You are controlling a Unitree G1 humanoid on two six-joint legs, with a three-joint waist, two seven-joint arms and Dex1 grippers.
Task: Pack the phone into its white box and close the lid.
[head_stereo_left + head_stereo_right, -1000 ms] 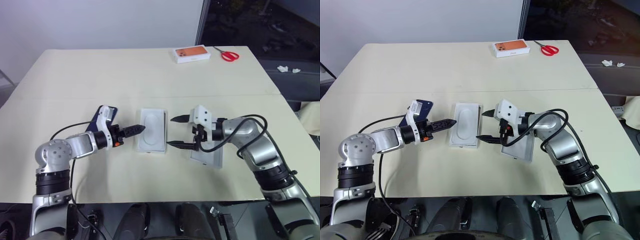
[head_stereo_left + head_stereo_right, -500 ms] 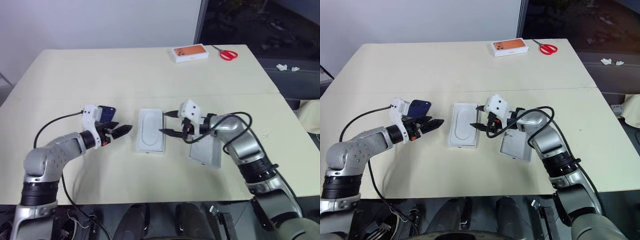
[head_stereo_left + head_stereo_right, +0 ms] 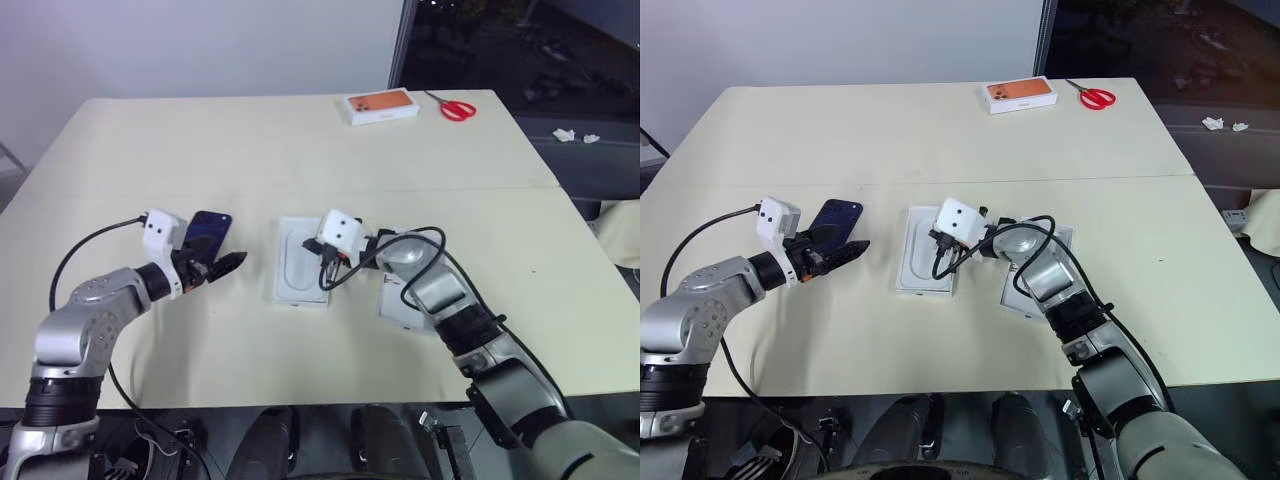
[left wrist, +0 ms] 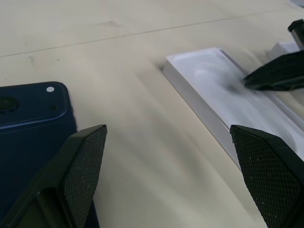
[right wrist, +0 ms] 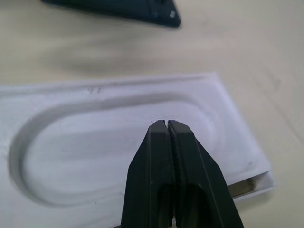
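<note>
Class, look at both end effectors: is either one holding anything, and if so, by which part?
Nothing is held. The left end effector is open beside the phone. The right end effector is shut empty over the white insert.

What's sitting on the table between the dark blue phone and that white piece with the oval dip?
Only bare table lies between the phone and the white insert, as the left wrist view shows; the open left gripper hovers beside that stretch.
</note>
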